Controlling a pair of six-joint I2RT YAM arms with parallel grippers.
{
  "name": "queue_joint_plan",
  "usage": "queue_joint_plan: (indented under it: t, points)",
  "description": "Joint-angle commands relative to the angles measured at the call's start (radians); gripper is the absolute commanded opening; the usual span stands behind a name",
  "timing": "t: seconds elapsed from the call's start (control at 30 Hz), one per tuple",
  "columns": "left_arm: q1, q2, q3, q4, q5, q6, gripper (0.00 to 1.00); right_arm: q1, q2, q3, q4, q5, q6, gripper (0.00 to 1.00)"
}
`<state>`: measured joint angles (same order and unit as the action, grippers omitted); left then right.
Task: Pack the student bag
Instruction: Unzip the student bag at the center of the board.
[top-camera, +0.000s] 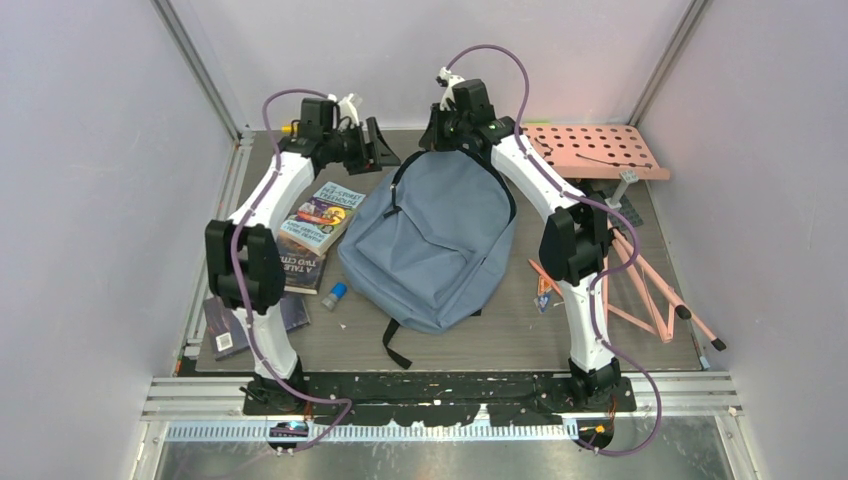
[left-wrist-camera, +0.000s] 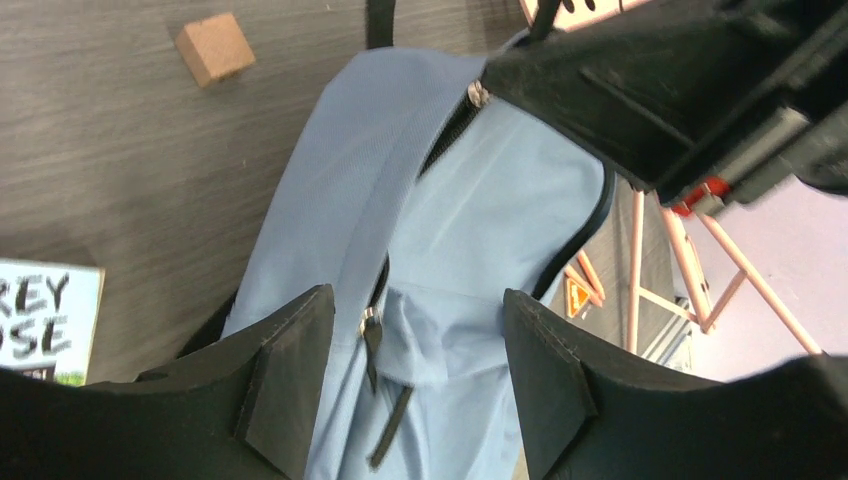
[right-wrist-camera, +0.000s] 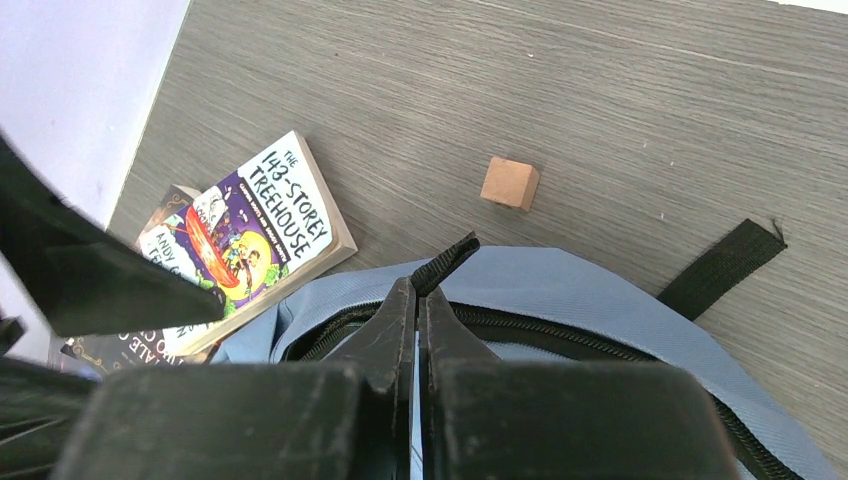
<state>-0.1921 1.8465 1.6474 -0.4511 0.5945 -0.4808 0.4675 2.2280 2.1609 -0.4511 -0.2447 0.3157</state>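
The grey-blue student bag (top-camera: 430, 240) lies flat mid-table, its top toward the far side. My right gripper (right-wrist-camera: 420, 290) is shut on the bag's black top handle loop (right-wrist-camera: 445, 262), just above the partly open main zipper (right-wrist-camera: 560, 325). My left gripper (left-wrist-camera: 420, 350) hovers open over the bag's upper left side (left-wrist-camera: 470, 200). A zipper pull (left-wrist-camera: 370, 330) hangs between its fingers, touched by neither. From above, the left gripper (top-camera: 378, 145) and right gripper (top-camera: 445, 135) both sit at the bag's far end.
Stacked books (top-camera: 320, 220) lie left of the bag, the top one (right-wrist-camera: 255, 225) close to its edge. Another book (top-camera: 250, 320) and a blue-capped tube (top-camera: 335, 295) lie nearer. A small tan cube (right-wrist-camera: 509, 183) sits behind the bag. A pink folded music stand (top-camera: 600, 150) is at the right.
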Motion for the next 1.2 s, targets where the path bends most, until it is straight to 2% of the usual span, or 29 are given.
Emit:
queue_joint_plan:
  t: [0.0, 0.13, 0.2, 0.37, 0.43, 0.63, 0.87, 1.17]
  points:
    - [-0.046, 0.110, 0.147, -0.028, 0.010, 0.106, 0.65, -0.001, -0.063, 0.033, 0.043, -0.008, -0.010, 0.00]
    - [-0.080, 0.185, 0.238, -0.087, -0.093, 0.141, 0.63, -0.001, -0.065, 0.024, 0.043, -0.006, -0.008, 0.01]
    - [-0.083, 0.207, 0.240, -0.069, -0.101, 0.106, 0.57, 0.000, -0.066, 0.024, 0.043, 0.002, -0.006, 0.00]
    - [-0.089, 0.238, 0.266, -0.116, -0.123, 0.105, 0.10, 0.009, -0.084, 0.023, 0.011, 0.111, -0.045, 0.01]
    - [-0.089, 0.225, 0.258, -0.119, -0.146, 0.109, 0.00, 0.014, -0.097, 0.014, -0.006, 0.165, -0.063, 0.00]
    - [-0.086, 0.203, 0.246, -0.118, -0.185, 0.097, 0.00, 0.017, -0.135, -0.028, -0.017, 0.286, -0.084, 0.01]
    - [-0.050, 0.194, 0.242, -0.095, -0.203, -0.017, 0.00, 0.016, -0.141, -0.017, -0.062, 0.403, -0.101, 0.01]
    - [0.014, 0.111, 0.093, 0.017, -0.195, -0.151, 0.00, -0.001, -0.146, -0.010, -0.102, 0.488, -0.115, 0.00]
